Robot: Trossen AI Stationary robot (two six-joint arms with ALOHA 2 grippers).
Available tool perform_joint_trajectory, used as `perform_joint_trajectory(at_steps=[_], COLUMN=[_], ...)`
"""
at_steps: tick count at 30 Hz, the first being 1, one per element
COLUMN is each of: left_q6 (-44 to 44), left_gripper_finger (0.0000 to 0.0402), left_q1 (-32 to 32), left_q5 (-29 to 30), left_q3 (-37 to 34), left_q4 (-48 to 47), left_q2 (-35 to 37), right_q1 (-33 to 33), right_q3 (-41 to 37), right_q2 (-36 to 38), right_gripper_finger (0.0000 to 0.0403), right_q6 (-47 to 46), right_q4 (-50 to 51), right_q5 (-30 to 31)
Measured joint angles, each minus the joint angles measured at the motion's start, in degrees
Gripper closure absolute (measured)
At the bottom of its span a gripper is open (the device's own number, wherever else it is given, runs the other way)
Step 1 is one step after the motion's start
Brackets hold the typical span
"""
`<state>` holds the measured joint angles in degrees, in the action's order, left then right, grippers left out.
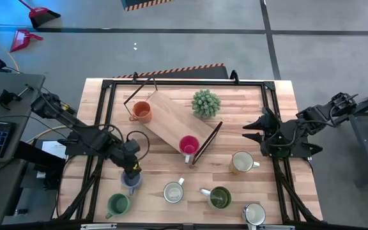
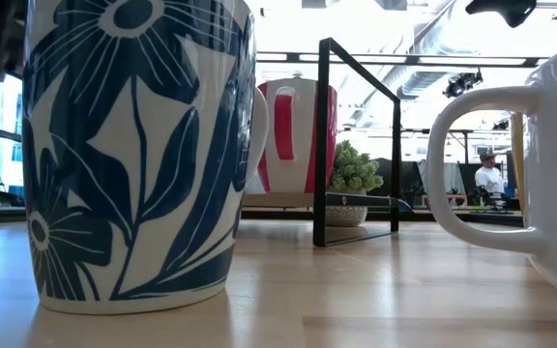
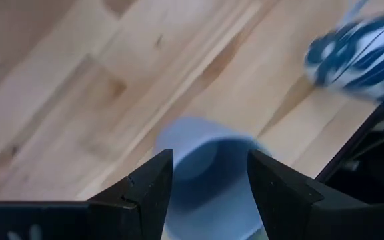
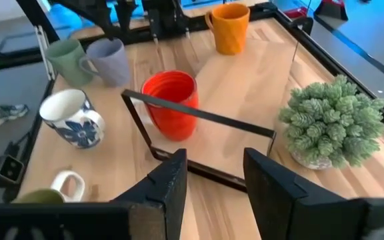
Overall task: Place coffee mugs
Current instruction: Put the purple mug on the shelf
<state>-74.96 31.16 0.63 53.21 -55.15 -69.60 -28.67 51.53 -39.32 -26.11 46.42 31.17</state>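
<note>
Left pincer (image 1: pixel 133 168) hangs right over the blue-grey mug (image 1: pixel 131 181) near the front left of the worktop (image 1: pixel 248 105), its two fingers part open with the mug's rim showing between them in the left wrist view; they grip nothing that I can see. Right pincer (image 1: pixel 255 133) waits over the worktop's right edge, parted and empty.

On the wooden board (image 1: pixel 171 121) sit the orange mug (image 1: pixel 142 112) at its far end and the red-pink mug (image 1: pixel 188 145) at its near end, against the black wire frame (image 1: pixel 208 142). The pale green mug (image 1: pixel 117 204), the blue-flowered white mug (image 1: pixel 173 191), the dark olive mug (image 1: pixel 219 197) and two white mugs (image 1: pixel 241 162) stand along the front.

My worry is the closeness. If the arm swings sideways before it lifts, a finger could catch the blue-grey mug's rim and tip it, or shove it into the pale green mug just beside it. The potted plant (image 1: pixel 206 103) stands next to the board, so a wide sweep toward the board could clip it. The board is level, so it shouldn't let a mug slide.
</note>
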Motion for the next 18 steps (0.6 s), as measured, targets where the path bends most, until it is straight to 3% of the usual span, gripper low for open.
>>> perform_joint_trajectory(at_steps=[4,18], left_q6=[0.48,3.16], left_gripper_finger=[0.0220,0.0220], left_q1=[0.04,1.43], left_q5=[-3.03,-2.91], left_q3=[0.00,0.00], left_q4=[-0.89,-0.59], left_q2=[-2.25,-10.10], right_q1=[0.00,0.00], right_q3=[0.00,0.00], right_q2=[0.01,-0.01], right_gripper_finger=[0.0274,0.0274], right_q6=[-1.07,-1.05], right_q4=[1.81,2.03], right_q5=[-0.13,-1.23])
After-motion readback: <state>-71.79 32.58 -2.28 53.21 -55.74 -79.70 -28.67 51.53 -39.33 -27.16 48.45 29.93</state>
